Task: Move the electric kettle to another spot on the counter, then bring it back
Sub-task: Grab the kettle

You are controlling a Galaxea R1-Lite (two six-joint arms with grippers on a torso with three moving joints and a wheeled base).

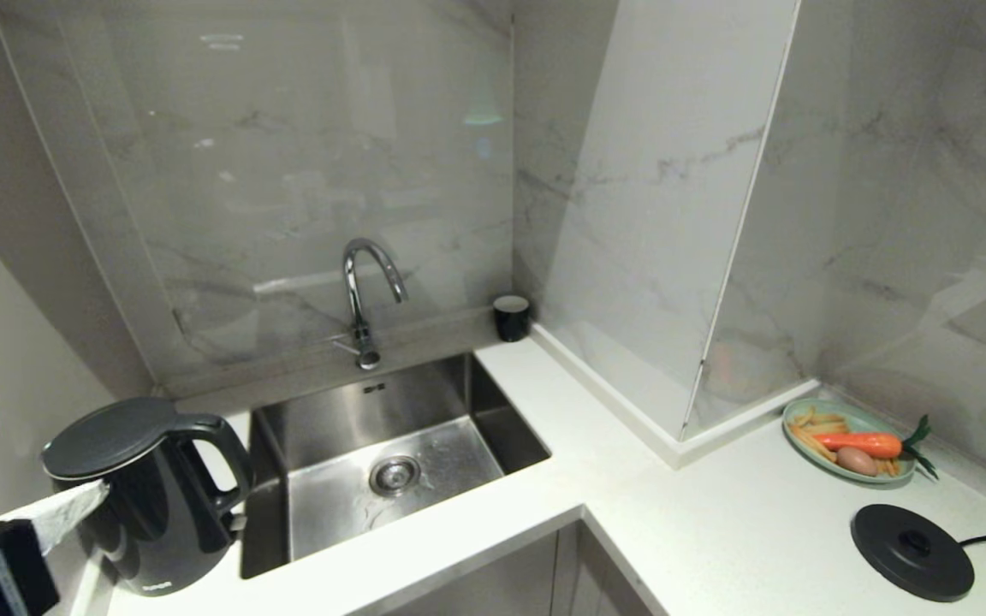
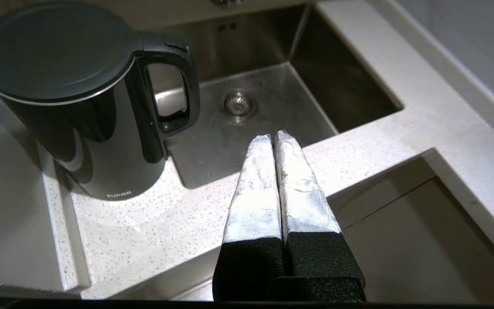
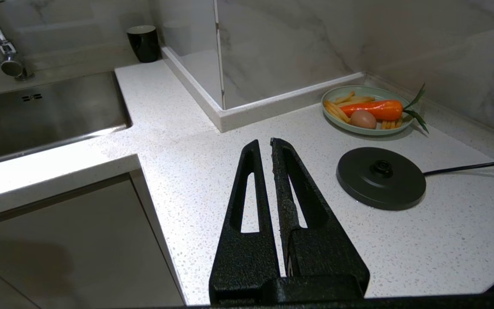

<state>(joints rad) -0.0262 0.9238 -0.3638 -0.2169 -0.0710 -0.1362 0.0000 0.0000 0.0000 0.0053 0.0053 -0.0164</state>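
On the worktop's (image 1: 476, 547) far-left end beside the sink (image 1: 390, 462) stands the upright electric kettle (image 1: 146, 496), handle sinkward; the left gripper's (image 2: 275, 137) empty, closed jaws hover nearer than the right gripper (image 3: 264, 146), also closed.

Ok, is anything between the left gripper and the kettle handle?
Nothing visible. The left gripper, fingers shut, hangs over the counter at the sink's front edge, and the electric kettle stands beside it with its handle facing the sink, open gap between.
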